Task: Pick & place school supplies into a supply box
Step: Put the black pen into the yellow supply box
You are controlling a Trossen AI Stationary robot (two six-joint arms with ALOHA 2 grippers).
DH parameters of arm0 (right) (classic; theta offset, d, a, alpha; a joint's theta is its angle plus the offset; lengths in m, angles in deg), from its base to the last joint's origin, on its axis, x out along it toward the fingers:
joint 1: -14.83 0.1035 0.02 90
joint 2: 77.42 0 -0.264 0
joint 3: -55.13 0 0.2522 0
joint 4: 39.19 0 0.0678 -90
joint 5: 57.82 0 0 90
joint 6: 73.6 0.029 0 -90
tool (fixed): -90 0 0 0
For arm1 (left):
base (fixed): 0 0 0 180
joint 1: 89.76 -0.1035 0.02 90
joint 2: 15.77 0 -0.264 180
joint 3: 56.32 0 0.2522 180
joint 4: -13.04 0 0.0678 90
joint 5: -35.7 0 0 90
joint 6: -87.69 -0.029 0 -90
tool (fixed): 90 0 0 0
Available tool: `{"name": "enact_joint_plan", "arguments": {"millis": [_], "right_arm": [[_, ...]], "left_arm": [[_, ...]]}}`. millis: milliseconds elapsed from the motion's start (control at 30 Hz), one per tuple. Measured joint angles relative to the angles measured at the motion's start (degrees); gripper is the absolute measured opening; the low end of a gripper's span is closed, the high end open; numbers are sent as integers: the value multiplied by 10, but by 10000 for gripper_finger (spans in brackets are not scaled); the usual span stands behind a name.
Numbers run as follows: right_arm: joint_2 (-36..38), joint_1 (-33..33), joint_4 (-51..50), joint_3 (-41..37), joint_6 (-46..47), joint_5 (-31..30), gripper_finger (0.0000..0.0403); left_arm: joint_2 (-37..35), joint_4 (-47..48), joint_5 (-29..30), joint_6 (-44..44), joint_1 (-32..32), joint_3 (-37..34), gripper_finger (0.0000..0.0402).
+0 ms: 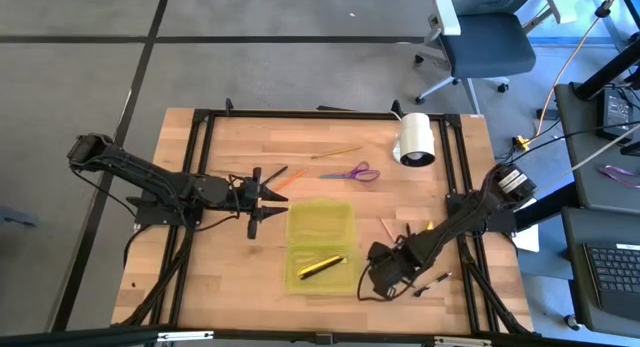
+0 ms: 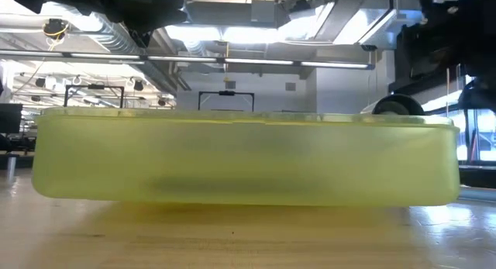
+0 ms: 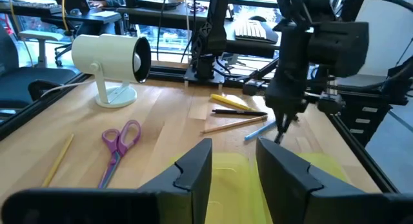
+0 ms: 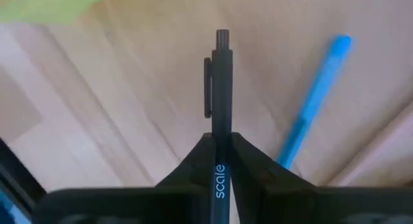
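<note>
One black pen (image 4: 220, 114) sits pinched in my right gripper (image 4: 221, 146), box (image 1: 320, 244) at nine o'clock; it could slip if I tilt, while my left gripper (image 3: 233, 166) waits half open.

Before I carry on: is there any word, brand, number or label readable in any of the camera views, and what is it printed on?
"scale": light blue lettering on the barrel of the black pen, clamped between the right gripper's fingers, right wrist view.
Nothing else readable: no print shows on the supply box, the purple-handled scissors or the white cylindrical device.
</note>
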Motion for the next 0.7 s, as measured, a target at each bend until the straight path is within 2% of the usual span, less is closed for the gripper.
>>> {"name": "enact_joint_plan", "arguments": {"millis": [167, 367, 567, 700], "right_arm": [[38, -6, 1, 1, 28, -10, 31], [66, -28, -9, 28, 42, -86, 31], [58, -53, 42, 92, -93, -193, 37], [34, -82, 129, 115, -190, -197, 35]], "left_arm": [[0, 0, 0, 1, 0, 0, 113], [0, 0, 0, 13, 0, 0, 115], [0, 0, 4, 13, 0, 0, 112], [0, 0, 23, 13, 0, 0, 114]]}}
